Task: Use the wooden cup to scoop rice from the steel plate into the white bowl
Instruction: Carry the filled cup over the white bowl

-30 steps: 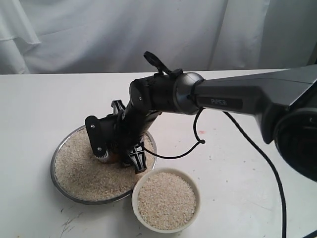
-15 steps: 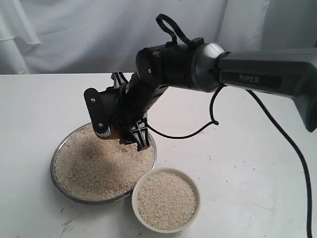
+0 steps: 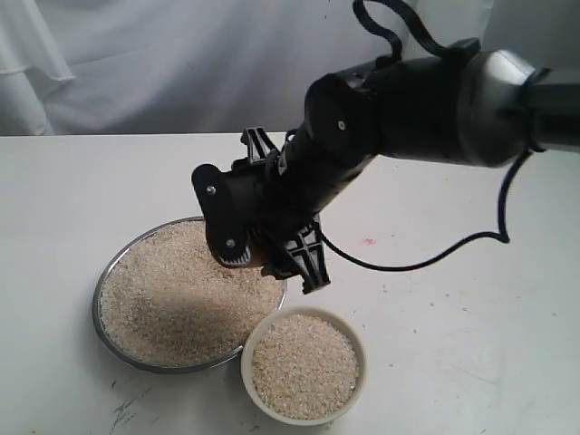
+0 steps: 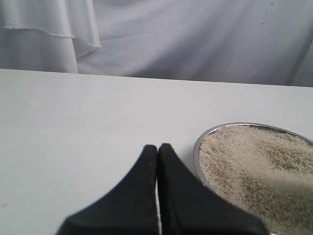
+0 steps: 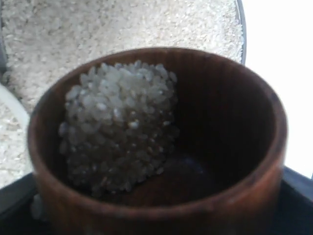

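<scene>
Transfer step: reddish-brown wooden cup, part-filled with off-white rice, clamped in right gripper above edge of shiny round steel plate; left gripper closed, empty; next: carry over glossy white bowl, tip.

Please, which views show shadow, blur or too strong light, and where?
Exterior view: the dark shadow of the black arm lies on the off-white rice grains in the shiny round steel plate. Left wrist view: the shut black pincer looks soft. Right wrist view: the near rim of the reddish-brown wooden cup is blurred, the white table washed out.
</scene>
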You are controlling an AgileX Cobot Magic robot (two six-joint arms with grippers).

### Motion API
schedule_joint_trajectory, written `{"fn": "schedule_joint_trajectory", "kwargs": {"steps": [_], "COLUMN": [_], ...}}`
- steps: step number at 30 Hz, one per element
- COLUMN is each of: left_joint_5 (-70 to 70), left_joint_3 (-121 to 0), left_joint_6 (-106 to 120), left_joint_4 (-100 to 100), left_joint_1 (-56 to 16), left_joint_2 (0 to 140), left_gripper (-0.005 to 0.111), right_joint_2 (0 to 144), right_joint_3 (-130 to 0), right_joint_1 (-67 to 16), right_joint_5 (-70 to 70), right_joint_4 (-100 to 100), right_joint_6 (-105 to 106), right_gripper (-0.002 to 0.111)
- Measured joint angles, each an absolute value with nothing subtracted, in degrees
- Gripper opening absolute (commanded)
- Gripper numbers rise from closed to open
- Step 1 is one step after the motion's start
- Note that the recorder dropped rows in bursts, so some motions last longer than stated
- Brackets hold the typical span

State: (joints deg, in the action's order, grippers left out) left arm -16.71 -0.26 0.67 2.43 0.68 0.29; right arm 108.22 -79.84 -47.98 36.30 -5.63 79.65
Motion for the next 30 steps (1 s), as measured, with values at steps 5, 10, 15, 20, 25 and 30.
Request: {"fn": "schedule_joint_trajectory", "kwargs": {"steps": [5, 10, 15, 20, 25, 30], "left_joint_5": [-16.71, -16.71, -16.71, -16.71, -16.71, -16.71], "left_joint_3": [-0.26, -0.26, -0.26, -0.26, -0.26, -0.26], "left_joint_6": [0.67, 0.67, 0.67, 0.67, 0.67, 0.67], "left_joint_4": [2.43, 2.43, 2.43, 2.43, 2.43, 2.43], "left_joint_1": [0.68, 0.68, 0.68, 0.68, 0.68, 0.68], "left_joint_2": [0.29, 0.29, 0.29, 0.29, 0.29, 0.29], "left_gripper": [0.0, 0.0, 0.0, 0.0, 0.0, 0.0], "right_joint_2": [103.68, 99.18, 95.46, 94.79, 94.79, 94.79], "right_joint_3": [-70.96, -64.77, -61.12, -59.61, -57.7, -56.72], "right_joint_1": [-46.6, -46.24, -46.24, -46.24, -46.58, -48.68], "right_joint_5": [32.18, 30.2, 29.84, 29.56, 29.42, 29.27], "right_joint_4": [-5.71, -2.45, 2.37, 7.09, 10.01, 16.27], "right_joint_6": [80.74, 80.96, 80.96, 80.96, 80.96, 76.06], "right_gripper": [0.0, 0.0, 0.0, 0.0, 0.0, 0.0]}}
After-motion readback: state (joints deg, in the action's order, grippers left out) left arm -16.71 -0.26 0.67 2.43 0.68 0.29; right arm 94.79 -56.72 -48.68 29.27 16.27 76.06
